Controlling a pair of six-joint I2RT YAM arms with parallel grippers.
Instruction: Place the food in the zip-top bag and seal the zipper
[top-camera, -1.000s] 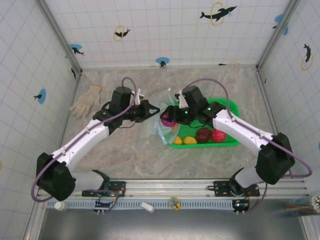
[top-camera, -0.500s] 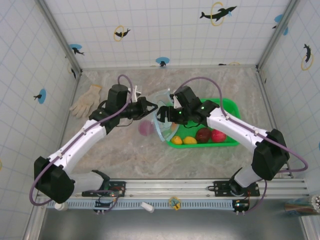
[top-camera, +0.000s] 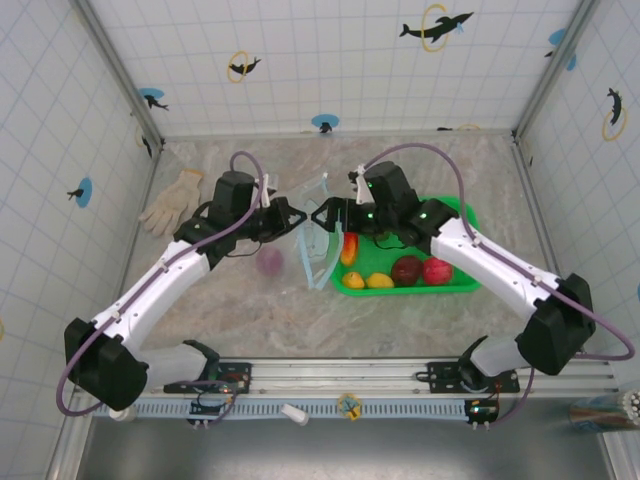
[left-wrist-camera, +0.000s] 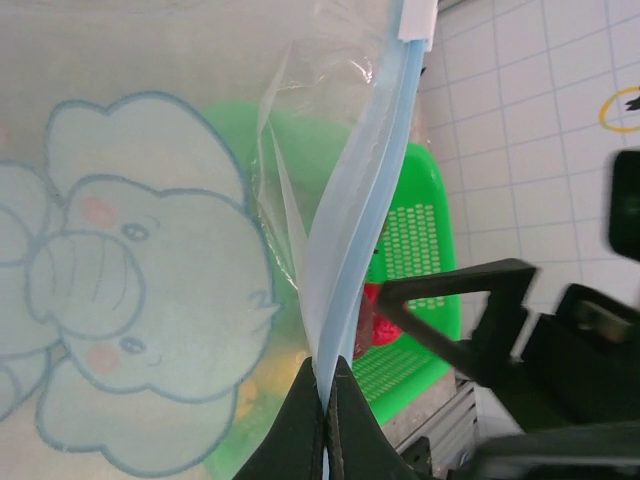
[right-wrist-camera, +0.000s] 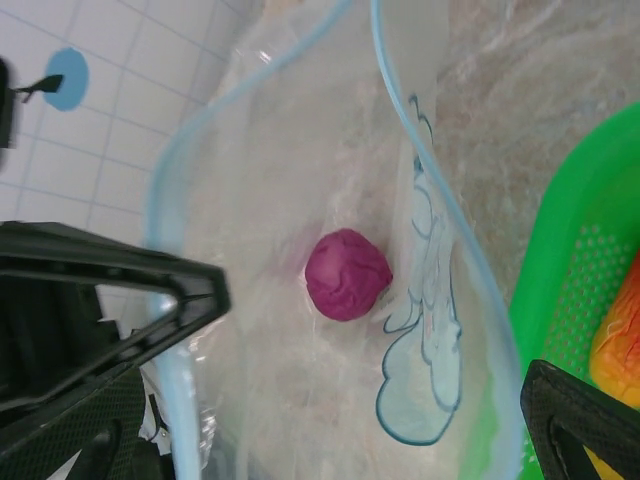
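Note:
The zip-top bag (top-camera: 305, 250) hangs open between my two arms, printed with a pale blue elephant (left-wrist-camera: 130, 300). My left gripper (top-camera: 296, 213) is shut on the zipper (left-wrist-camera: 372, 190), pinching the blue strip at its fingertips (left-wrist-camera: 328, 385). One magenta piece of food (right-wrist-camera: 347, 274) lies inside the bag, and from above it shows through the plastic (top-camera: 269, 262). At the bag's mouth my right gripper (right-wrist-camera: 375, 340) stands open and holds nothing. More food sits in the green basket (top-camera: 455, 215): orange (top-camera: 350, 248), yellow (top-camera: 380, 281), dark brown (top-camera: 407, 270), red (top-camera: 437, 271).
The green basket touches the bag's right side. A white glove (top-camera: 172, 202) lies at the far left of the marble table. Tiled walls close in the back and both sides. A metal rail (top-camera: 350, 375) runs along the near edge.
The magenta food left my right gripper and moved left, deeper into the bag. My right gripper opened wide and drew back toward the bag's mouth. The left gripper kept its pinch.

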